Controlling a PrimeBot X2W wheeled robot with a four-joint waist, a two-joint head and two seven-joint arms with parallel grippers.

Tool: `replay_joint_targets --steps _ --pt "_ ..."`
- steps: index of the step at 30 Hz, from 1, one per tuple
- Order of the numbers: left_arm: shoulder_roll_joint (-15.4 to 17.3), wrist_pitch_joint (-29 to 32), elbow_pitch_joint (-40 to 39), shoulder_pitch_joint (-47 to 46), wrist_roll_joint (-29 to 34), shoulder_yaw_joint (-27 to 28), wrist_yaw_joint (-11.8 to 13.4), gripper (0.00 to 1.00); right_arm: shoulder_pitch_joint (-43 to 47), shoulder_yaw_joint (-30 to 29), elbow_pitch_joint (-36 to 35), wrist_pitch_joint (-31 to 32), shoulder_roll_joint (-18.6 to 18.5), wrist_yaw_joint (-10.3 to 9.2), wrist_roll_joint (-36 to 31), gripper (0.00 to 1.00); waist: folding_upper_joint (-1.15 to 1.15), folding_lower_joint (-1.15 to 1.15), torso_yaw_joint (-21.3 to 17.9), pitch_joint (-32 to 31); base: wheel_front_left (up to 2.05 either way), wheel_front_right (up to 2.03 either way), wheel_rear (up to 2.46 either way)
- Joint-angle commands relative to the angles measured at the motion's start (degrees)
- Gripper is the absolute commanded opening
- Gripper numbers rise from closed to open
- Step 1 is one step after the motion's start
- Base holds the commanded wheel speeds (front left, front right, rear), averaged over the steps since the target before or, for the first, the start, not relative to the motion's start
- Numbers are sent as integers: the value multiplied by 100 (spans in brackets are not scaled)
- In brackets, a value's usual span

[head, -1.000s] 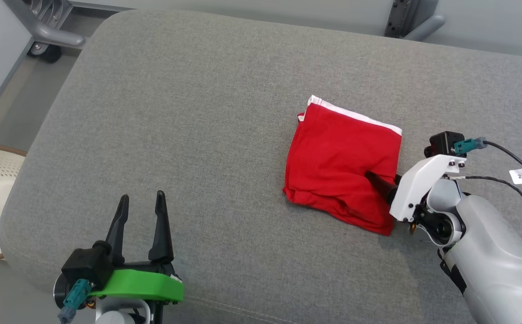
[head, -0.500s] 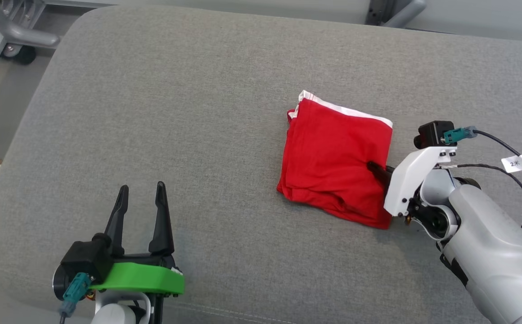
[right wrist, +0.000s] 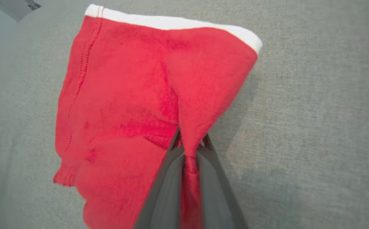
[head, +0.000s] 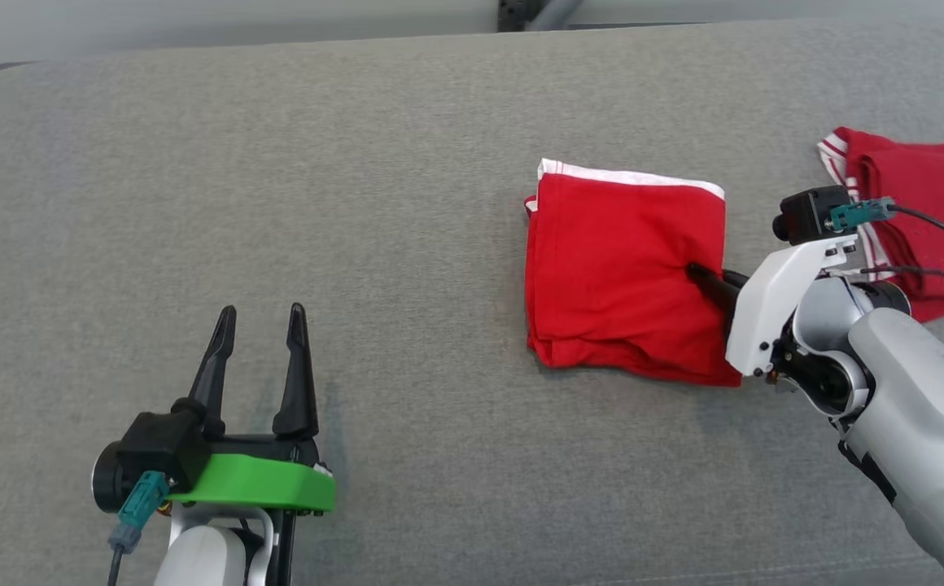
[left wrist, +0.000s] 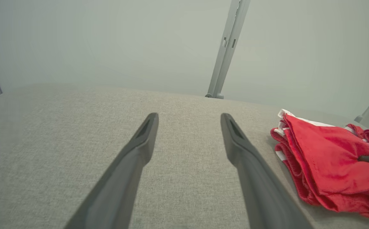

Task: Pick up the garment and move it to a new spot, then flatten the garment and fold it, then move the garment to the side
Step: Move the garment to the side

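- The red garment [head: 622,277] lay right of centre in the head view, on the grey padded worktop [head: 358,163]. It was a compact square of several layers, with its white band along the top edge.
- Judging by that neat stack, flattening and folding looked finished. What seemed left was the last step, moving the garment to the side.
- The right claw [head: 693,271] reached in from the lower right. In the right wrist view its fingers were clamped together on a pinched ridge of cloth at the garment's right edge, so the grasp for that move looked made.
- The garment rested on the worktop rather than hanging clear, so the carry itself was not yet done.
- The left claw [head: 263,313] hovered at the lower left with its fingers apart, holding nothing, well away from the garment.
- A second red garment [head: 919,187] lay at the upper right, possibly marking the side spot.
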Motion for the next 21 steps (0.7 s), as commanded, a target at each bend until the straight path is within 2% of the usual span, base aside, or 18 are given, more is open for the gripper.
replay_joint_targets --steps 1,6,11,15,21 --pt "13 -14 18 -103 54 8 -41 100 -68 3 -45 -22 -51 -4 36 0 39 0 -815 113 0 0 0" --pt "39 -15 61 -231 171 40 -98 100 -141 -15 -84 -96 -36 -3 75 0 39 0 -1520 237 0 0 0" --pt "106 -15 131 -412 242 -9 -164 100 -276 20 -14 -207 97 -3 52 0 39 0 -1971 411 0 0 0" --pt "138 -14 195 -535 289 -55 -197 100 -384 72 48 -302 169 -3 52 0 39 0 -2103 512 0 0 0" --pt "157 -14 269 -598 279 -52 -219 100 -543 159 50 -359 80 -3 8 0 39 0 -2041 540 0 0 0"
